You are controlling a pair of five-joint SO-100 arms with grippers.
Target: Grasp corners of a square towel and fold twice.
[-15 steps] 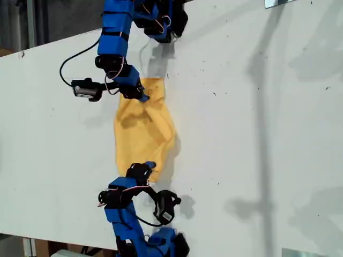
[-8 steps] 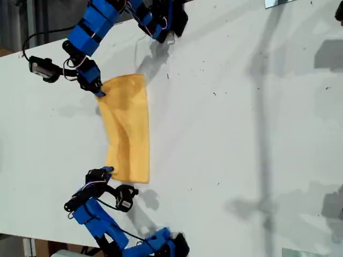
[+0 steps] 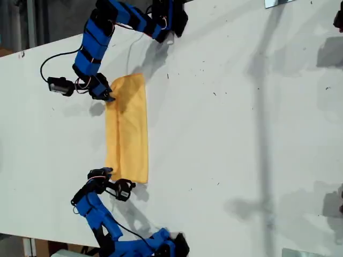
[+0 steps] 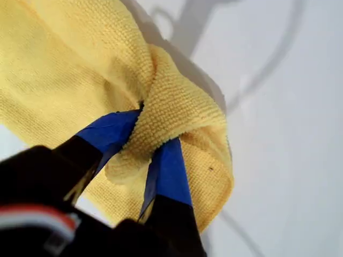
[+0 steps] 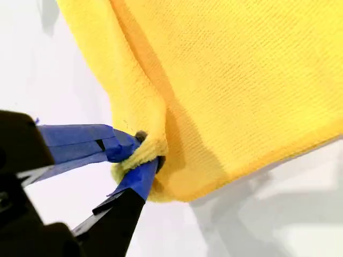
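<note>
White table (image 3: 241,134), both arms bent low, fingers (image 4: 110,134) pinching towel (image 3: 128,128) corners

The white table (image 3: 246,134) lies bare across the whole stretch on the exterior view's right of the towel (image 3: 128,128), with nothing there to block a gripper. At the towel's two short ends an arm crowds the way, one gripper (image 3: 107,96) at the upper end and one (image 3: 105,172) at the lower. The narrow strip on the exterior view's left of the towel, between those arms, is open.
</note>
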